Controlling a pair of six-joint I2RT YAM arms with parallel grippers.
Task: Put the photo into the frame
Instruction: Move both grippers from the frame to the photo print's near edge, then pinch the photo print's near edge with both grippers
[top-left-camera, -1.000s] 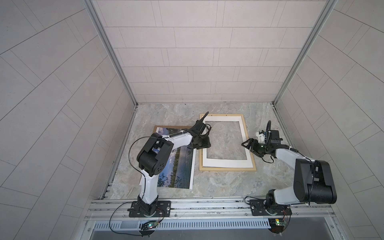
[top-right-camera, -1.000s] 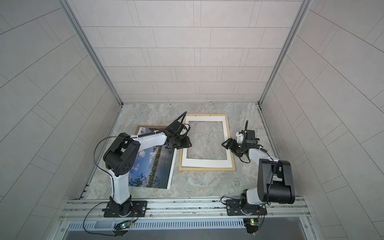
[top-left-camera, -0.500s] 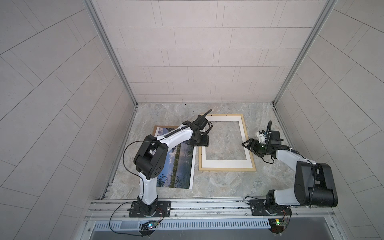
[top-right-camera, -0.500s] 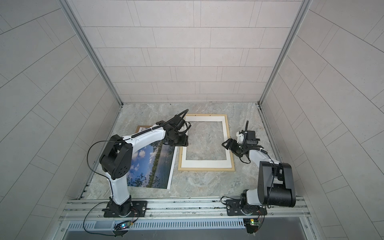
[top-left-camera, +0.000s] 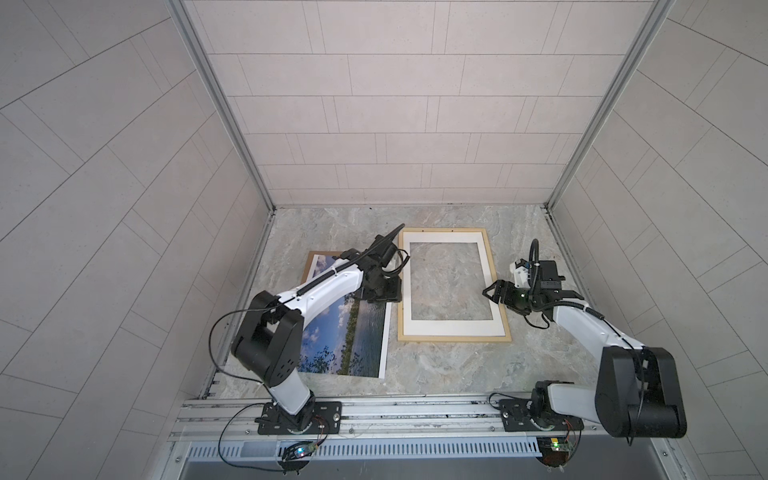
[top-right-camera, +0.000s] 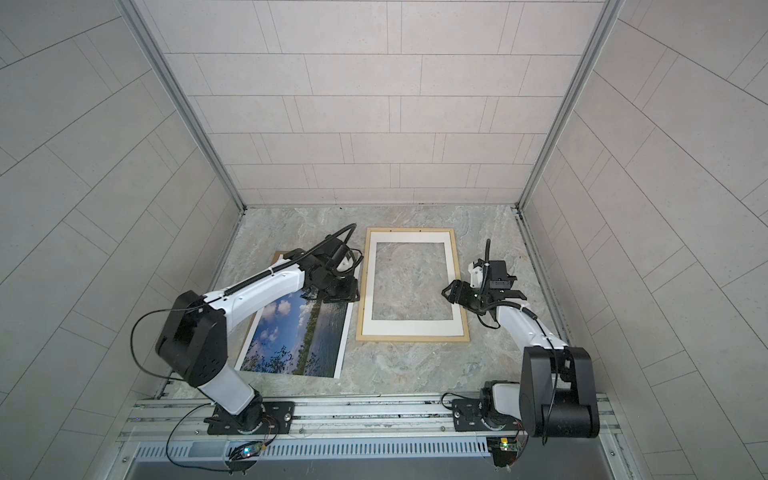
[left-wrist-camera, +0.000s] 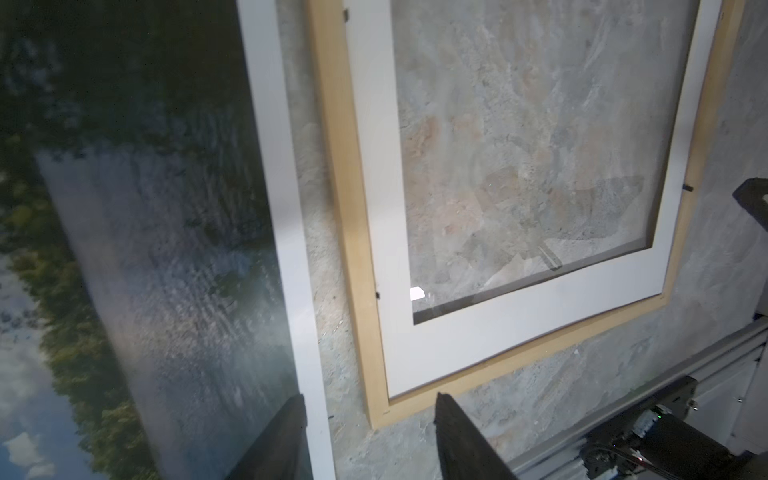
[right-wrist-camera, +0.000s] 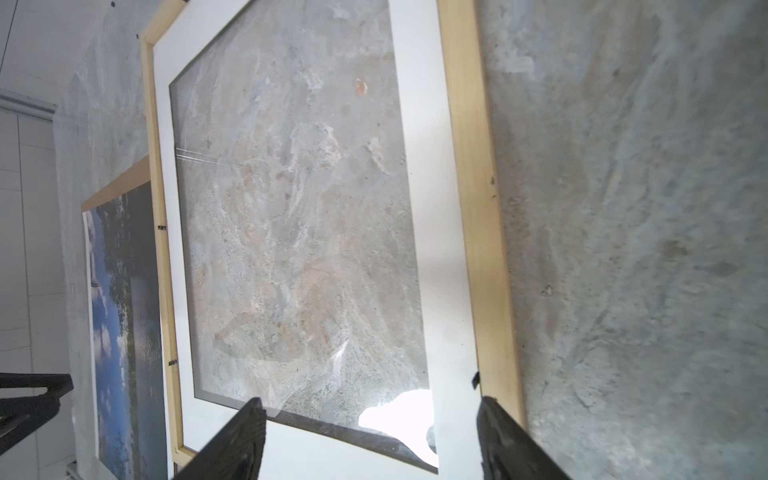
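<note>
**A:** Where's the blue-sky-and-water photo print (top-left-camera: 353, 332)?
**B:** Flat on the grey marble tabletop (top-left-camera: 436, 370), just beside the pale wooden frame (top-left-camera: 453, 337). The white left arm (top-left-camera: 324, 286) hides its far end.
**A:** End effectors?
**B:** Left end effector (left-wrist-camera: 370, 399) is parted and empty. Right end effector (right-wrist-camera: 370, 403) is spread wide astride the frame's bar, contact unclear.

Only a skinny strip of grey marble tabletop (left-wrist-camera: 334, 332) to squeeze through between the glossy sky-and-water photo print (top-left-camera: 345, 332) and the pale wooden frame (left-wrist-camera: 356, 249), way roomier in front and behind.

No legible text anywhere
</note>
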